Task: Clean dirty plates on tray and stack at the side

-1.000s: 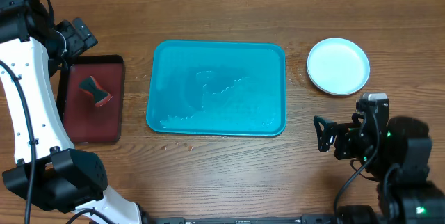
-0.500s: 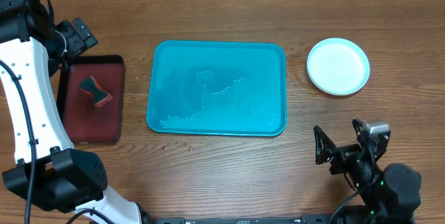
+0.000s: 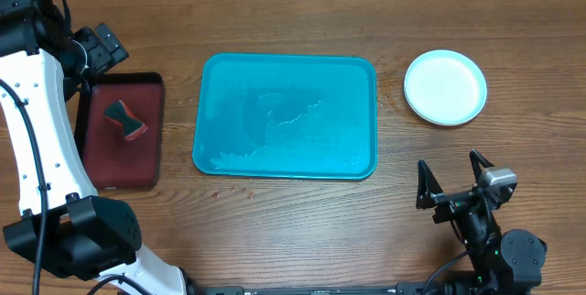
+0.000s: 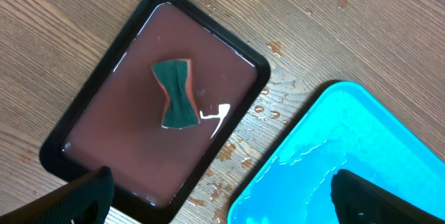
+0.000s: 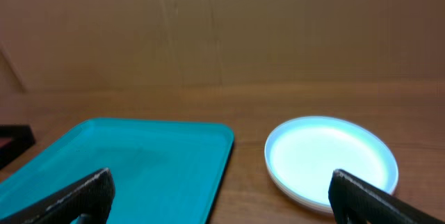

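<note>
The plates [image 3: 445, 87] sit in one stack on the bare table, toward its right edge and in the far half. They are just off the far right corner of the tray [image 3: 286, 58] and not touching it. The top plate shows a plain white face with a pale blue rim. From the right wrist view the stack's side shows layered rims [image 5: 306, 197], but how many cannot be counted.

The tray lies flat in the middle of the table, long sides parallel to the table's front edge, its teal floor streaked with water and foam, thickest near its front rim.

Droplets [image 4: 268, 109] spot the wood between it and the dark-red tray [image 3: 101, 162] near the table's left edge. That black-rimmed tray shines wet, and a green-and-orange sponge [image 3: 124, 119] lies in its far half.

The left gripper [image 4: 226, 200] hangs over the gap between the two trays, fingers spread wide and grasping nothing. The right gripper [image 3: 449, 169] stands by the table's front edge, on the near side of the plates and well apart from them. Its fingers are also fully parted and empty.
</note>
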Motion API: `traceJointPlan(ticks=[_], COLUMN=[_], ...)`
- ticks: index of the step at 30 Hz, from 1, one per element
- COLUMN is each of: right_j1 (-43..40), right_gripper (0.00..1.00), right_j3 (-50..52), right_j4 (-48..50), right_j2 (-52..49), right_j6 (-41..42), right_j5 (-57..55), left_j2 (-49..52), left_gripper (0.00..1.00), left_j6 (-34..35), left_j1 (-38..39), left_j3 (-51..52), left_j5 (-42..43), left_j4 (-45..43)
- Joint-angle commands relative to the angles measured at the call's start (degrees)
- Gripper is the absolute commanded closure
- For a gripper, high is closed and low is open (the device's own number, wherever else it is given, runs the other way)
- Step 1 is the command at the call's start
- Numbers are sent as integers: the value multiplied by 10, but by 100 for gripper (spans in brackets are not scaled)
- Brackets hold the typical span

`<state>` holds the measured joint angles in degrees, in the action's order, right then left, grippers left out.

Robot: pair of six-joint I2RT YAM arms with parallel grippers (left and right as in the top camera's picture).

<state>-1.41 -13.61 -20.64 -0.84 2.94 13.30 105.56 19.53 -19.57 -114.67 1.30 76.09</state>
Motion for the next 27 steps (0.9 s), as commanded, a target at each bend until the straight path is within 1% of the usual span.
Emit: traceJointPlan(ticks=[1, 11, 21, 27], right_j1=[-10, -10, -12, -12], right_gripper=[0, 0, 0, 0], right_j3=[25, 127, 132, 132], right_j4=[39, 205, 158, 158], right_j2=[7, 7, 7, 7], right_j6=[1, 1, 1, -10], right_j5=[0, -9, -110, -116], left_j2=[6, 6, 6, 6], left_gripper=[0, 0, 0, 0], left_j6=[2, 2, 2, 2], left_j1=[1, 1, 1, 1], left_j3=[2, 2, 2, 2], left_j5=[-2, -2, -2, -2], left_j4=[0, 0, 0, 0])
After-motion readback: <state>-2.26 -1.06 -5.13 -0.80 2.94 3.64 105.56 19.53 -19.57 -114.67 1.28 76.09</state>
